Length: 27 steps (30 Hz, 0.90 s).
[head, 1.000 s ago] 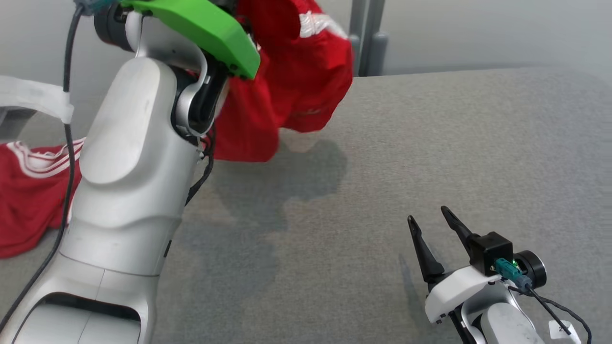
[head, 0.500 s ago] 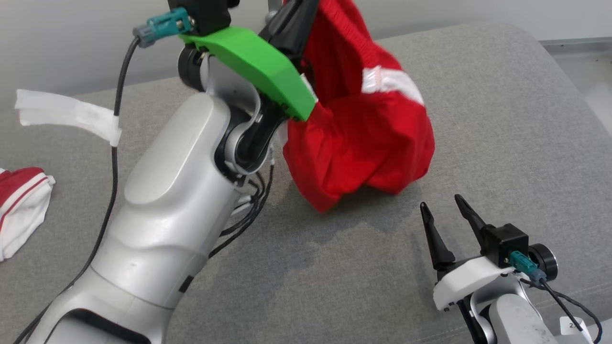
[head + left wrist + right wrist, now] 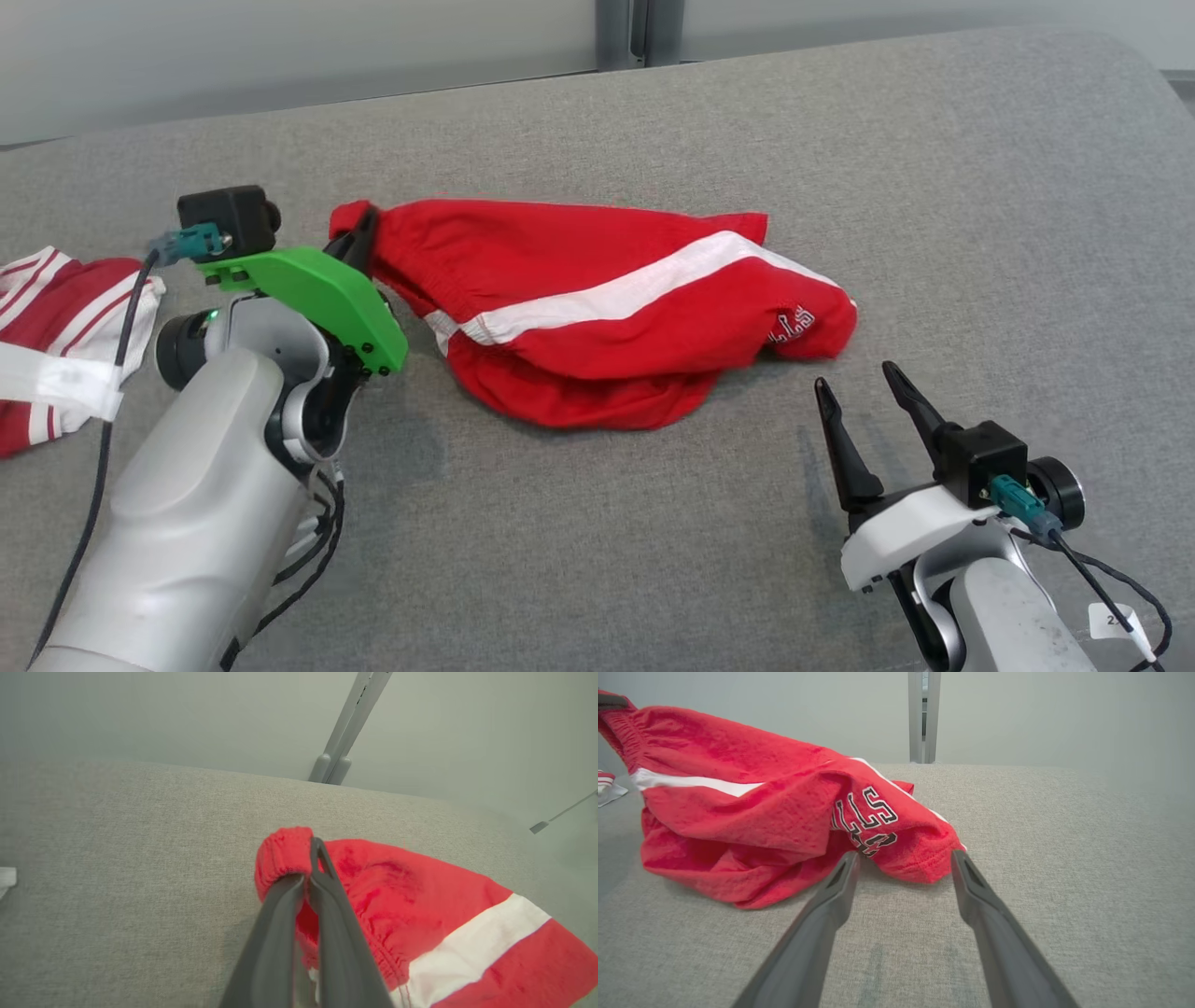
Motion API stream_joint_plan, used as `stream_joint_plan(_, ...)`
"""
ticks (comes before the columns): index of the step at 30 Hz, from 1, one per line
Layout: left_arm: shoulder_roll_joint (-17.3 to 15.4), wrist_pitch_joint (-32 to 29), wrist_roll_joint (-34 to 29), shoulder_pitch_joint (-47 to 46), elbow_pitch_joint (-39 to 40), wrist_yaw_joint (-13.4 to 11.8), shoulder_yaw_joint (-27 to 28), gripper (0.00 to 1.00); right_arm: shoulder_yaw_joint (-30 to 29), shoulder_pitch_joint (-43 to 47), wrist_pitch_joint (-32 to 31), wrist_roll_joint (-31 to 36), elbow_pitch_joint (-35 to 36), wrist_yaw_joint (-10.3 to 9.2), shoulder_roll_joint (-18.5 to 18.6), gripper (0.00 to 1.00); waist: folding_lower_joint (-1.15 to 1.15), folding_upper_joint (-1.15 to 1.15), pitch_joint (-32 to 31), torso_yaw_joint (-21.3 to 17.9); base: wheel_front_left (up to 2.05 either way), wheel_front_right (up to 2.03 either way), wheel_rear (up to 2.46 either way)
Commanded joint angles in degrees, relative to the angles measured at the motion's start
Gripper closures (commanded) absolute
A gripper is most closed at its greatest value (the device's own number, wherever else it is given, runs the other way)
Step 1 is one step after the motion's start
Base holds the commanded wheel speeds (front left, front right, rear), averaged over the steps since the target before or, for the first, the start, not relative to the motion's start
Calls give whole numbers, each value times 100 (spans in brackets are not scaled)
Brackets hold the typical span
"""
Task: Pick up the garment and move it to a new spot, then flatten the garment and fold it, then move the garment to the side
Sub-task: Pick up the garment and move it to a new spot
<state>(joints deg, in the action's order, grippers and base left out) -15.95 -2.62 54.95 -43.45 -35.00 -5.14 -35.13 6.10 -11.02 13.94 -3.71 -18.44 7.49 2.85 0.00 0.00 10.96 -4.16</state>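
Red shorts (image 3: 597, 317) with a white side stripe lie crumpled across the middle of the grey padded surface (image 3: 934, 187). My left gripper (image 3: 359, 238) is shut on the elastic waistband at the shorts' left end; in the left wrist view the red shorts (image 3: 420, 914) bunch around that gripper (image 3: 314, 851). My right gripper (image 3: 854, 385) stands open just in front of the shorts' right end, touching nothing. In the right wrist view the right gripper (image 3: 903, 856) has its fingers spread before the hem of the shorts (image 3: 752, 807), near black and white lettering.
Another red and white striped garment (image 3: 56, 317) lies at the left edge, partly behind my left arm. A grey post (image 3: 639, 33) rises behind the far edge against a pale wall. Bare grey fabric stretches to the right and front.
The left gripper has come down with the shorts, which hung in the air before and now lie spread on the surface. The camera has shifted too. The right gripper stays open.
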Motion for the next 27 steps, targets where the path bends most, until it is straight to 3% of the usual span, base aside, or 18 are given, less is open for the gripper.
stream_joint_plan(1,-62,1,32,105,-29,-43,14,100,-5,-54,-8,24,-5,0,8,0,0,0,10,46,0,0,0)
stream_joint_plan(3,-126,9,56,187,-109,-67,35,100,-11,-44,-21,28,5,0,8,0,0,0,8,69,0,0,0)
stream_joint_plan(4,-168,39,42,216,-154,-94,45,92,-9,-38,-21,28,11,0,8,0,0,0,6,77,0,0,0)
stream_joint_plan(5,-204,74,0,239,-189,-104,35,41,-6,-32,-29,34,18,0,8,0,0,0,5,83,0,0,0)
stream_joint_plan(6,-221,118,-34,264,-225,-129,33,0,-3,-25,-40,37,21,0,8,0,0,0,2,87,0,0,0)
stream_joint_plan(17,-99,567,19,608,-414,59,20,0,-94,82,-143,121,48,0,7,0,0,0,-168,138,0,0,0)
stream_joint_plan(23,-242,331,50,932,-351,162,-136,0,-254,223,-222,238,82,0,9,0,0,0,-356,166,0,0,0)
stream_joint_plan(27,-378,629,-60,1233,-102,86,-115,0,-473,368,-278,333,178,0,8,0,0,0,-509,203,0,0,0)
